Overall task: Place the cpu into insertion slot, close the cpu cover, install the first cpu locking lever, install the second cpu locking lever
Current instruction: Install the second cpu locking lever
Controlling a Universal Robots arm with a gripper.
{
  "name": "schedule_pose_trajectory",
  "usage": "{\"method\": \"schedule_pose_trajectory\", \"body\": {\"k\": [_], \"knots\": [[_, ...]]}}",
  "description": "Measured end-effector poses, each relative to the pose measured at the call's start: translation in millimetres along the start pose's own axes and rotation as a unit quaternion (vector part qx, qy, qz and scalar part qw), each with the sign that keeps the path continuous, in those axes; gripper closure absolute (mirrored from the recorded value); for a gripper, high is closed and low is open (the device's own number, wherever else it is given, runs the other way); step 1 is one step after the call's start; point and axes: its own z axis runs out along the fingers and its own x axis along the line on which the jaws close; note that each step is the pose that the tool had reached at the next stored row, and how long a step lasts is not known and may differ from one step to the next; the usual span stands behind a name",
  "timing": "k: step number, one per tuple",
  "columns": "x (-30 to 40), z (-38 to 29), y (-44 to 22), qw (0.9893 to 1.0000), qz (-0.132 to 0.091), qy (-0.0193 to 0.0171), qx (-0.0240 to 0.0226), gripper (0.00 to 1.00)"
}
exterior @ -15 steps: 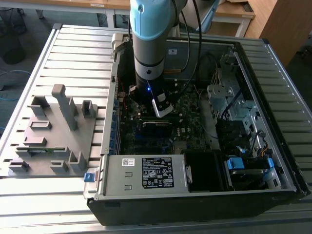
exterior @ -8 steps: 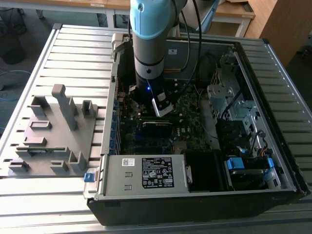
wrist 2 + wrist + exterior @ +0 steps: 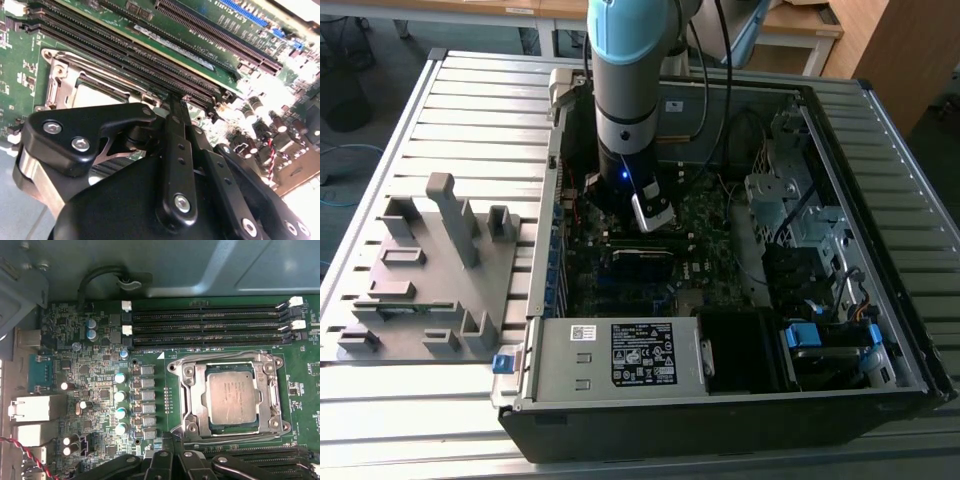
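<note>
An open computer case (image 3: 800,330) is lying on a ribbed metal table (image 3: 470,90), with a grey fixture block (image 3: 430,270) sitting beside it toward the exterior view's left. The arm (image 3: 630,90) is reaching down into the case over the green motherboard (image 3: 100,385). In the first wrist view, long black memory slots (image 3: 205,325) are running along one side of the insertion slot (image 3: 230,395), more of them are lying along its opposite side, and a row of round capacitors (image 3: 120,402) and grey square components is standing beside it.

The cpu (image 3: 232,399), a flat square chip with a dull grey metallic top, is sitting in the insertion slot, and the silver cpu cover (image 3: 196,395) is lying flat around it as a frame with its centre cut out.

The gripper (image 3: 172,442) is hanging just beside the socket's edge, above the neighbouring memory slots, holding nothing; its black fingers (image 3: 175,150) are drawn together, tips close.
</note>
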Motion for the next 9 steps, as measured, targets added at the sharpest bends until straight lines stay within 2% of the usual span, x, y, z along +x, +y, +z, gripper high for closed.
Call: {"method": "schedule_pose_trajectory", "body": {"k": [1,6,9], "knots": [[0.0,0.1,0.6,1.0000,0.000,-0.0001,0.0017,0.90],[0.0,0.0,0.9,1.0000,0.000,-0.0001,0.0017,0.90],[-0.1,-2.6,1.2,1.0000,0.000,-0.0001,0.0016,0.90]]}}
